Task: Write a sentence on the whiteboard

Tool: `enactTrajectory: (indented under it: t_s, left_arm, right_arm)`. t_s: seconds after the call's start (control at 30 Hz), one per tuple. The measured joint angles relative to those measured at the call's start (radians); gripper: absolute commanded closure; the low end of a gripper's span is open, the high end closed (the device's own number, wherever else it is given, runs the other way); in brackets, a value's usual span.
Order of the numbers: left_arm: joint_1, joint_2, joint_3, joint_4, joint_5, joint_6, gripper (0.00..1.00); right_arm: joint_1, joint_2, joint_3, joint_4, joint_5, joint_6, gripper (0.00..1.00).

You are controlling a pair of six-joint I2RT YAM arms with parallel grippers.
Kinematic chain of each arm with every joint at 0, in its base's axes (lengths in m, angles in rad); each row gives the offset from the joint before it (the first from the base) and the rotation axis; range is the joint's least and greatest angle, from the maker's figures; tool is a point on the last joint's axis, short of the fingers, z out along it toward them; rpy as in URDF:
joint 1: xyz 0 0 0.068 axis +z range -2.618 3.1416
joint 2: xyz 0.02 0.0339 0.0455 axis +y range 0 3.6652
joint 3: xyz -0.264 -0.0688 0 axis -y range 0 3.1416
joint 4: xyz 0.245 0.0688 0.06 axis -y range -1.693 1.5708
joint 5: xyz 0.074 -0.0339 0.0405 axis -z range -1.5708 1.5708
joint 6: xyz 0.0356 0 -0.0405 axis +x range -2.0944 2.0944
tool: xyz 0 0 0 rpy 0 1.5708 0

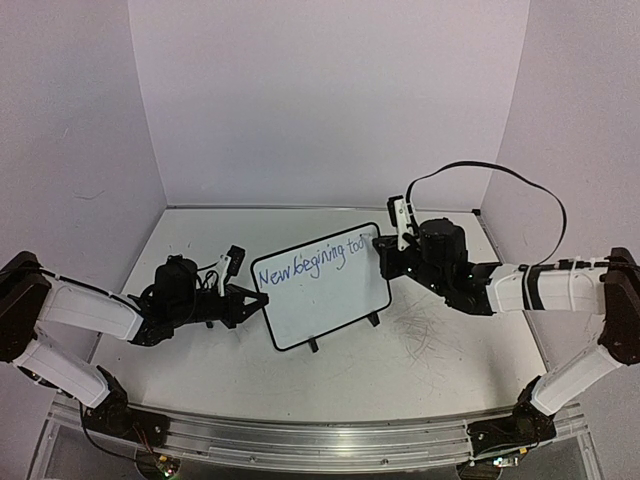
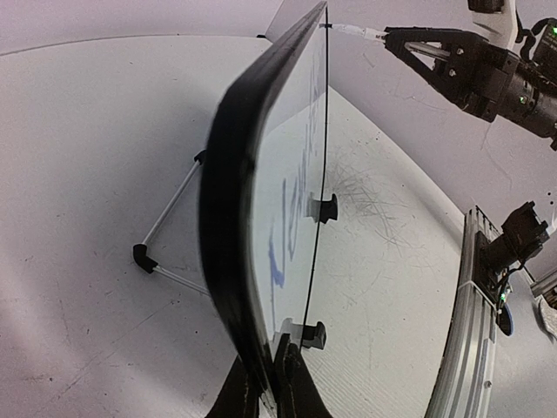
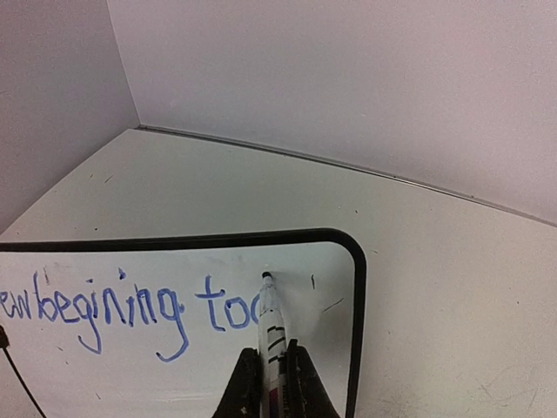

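The whiteboard [image 1: 325, 310] stands tilted on the table's middle, black-framed, on two feet. Blue words on it read "New begining to" plus a part letter [image 1: 305, 266]; the right wrist view shows "ewbegining toc" [image 3: 130, 309]. My left gripper [image 1: 250, 302] is shut on the board's left edge; the left wrist view shows its jaws pinching the frame [image 2: 235, 261] edge-on. My right gripper [image 1: 388, 262] is shut on a white marker [image 3: 271, 326]. The marker's tip [image 3: 266, 277] is at the board's upper right, just past the last letter.
The wire stand [image 2: 165, 235] props the board from behind. Faint grey scribbles [image 1: 420, 335] mark the table to the board's right. White walls close the back and sides. A metal rail [image 1: 320, 440] runs along the near edge.
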Motion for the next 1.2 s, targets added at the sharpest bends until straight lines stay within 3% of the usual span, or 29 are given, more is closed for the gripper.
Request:
enactTrajectory:
  t_s: [1.2]
  left_arm:
    - [0.000, -0.003, 0.000, -0.007, -0.001, -0.003, 1.00]
  right_arm:
    - [0.000, -0.015, -0.065, -0.011, -0.012, 0.007, 1.00]
